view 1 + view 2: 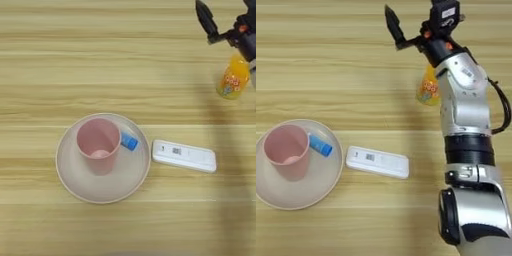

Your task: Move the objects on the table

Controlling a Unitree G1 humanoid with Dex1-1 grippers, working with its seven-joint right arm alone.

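A small orange juice bottle stands at the far right of the table, partly hidden behind my silver forearm in the right eye view. My right gripper hovers just beyond the bottle, open, with one black finger stretched out to the left and nothing between the fingers. A pink cup stands upright on the round beige plate. A small blue tube lies on the plate against the cup's right side. The flat white device with a barcode lies to the right of the plate.
My forearm runs from the bottom right edge up the right side of the table. Bare wood stretches across the far left and along the near edge.
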